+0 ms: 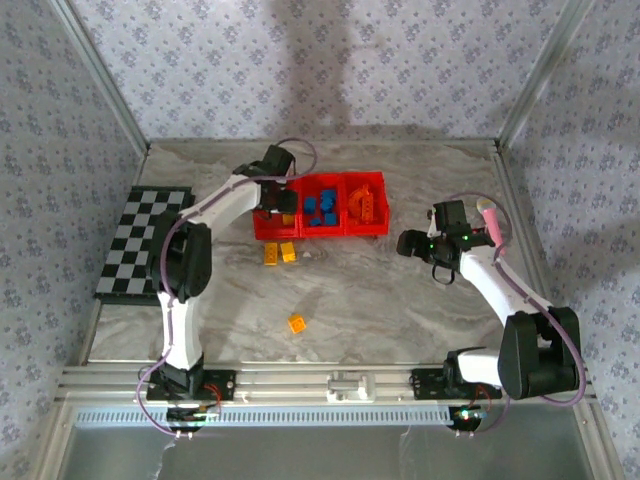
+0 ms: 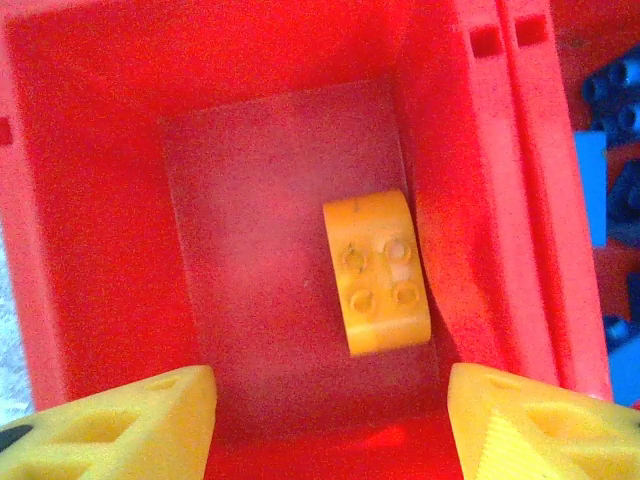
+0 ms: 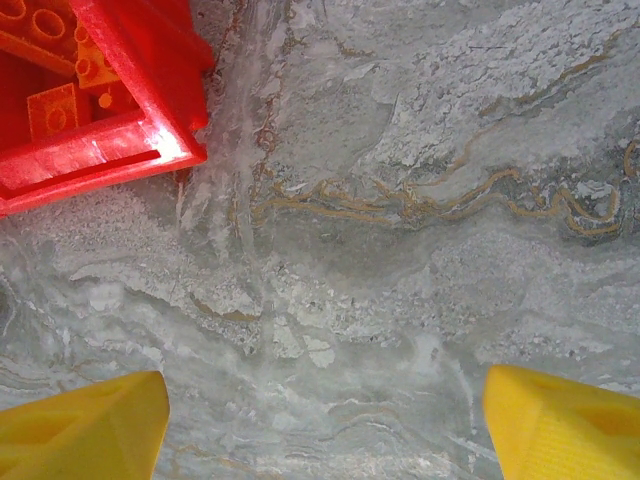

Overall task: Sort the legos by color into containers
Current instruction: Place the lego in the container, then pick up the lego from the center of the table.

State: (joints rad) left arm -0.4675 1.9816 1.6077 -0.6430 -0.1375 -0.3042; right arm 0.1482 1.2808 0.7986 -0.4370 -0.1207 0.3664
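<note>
Left tool (image 2: 330,430) hung over the left bin (image 2: 90,200) of the three joined red containers (image 1: 322,233), which stood toward the far edge of the counter (image 1: 400,310), roughly midway between its left and right edges. Its yellow fingers (image 2: 130,420) were spread well apart with nothing between them. A yellow-orange brick (image 2: 378,272) lay studs-up on the floor of that bin, close to the wall shared with the middle bin and clear of both fingers. The middle bin held blue bricks (image 1: 320,208) and the right bin orange bricks (image 1: 366,203). Three legos lay loose on the counter: a pair of yellow-orange bricks (image 1: 271,254) side by side just in front of the left bin's near wall, and a single orange brick (image 1: 296,322) farther toward the near edge. The right tool (image 3: 325,430) hovered above bare marbled counter off the containers' near right corner, its jaws wide and holding nothing. A black-and-white checkered board (image 1: 140,245) lay along the counter's left edge, and a pink cylinder (image 1: 488,213) stood near the right edge, beyond the right arm
</note>
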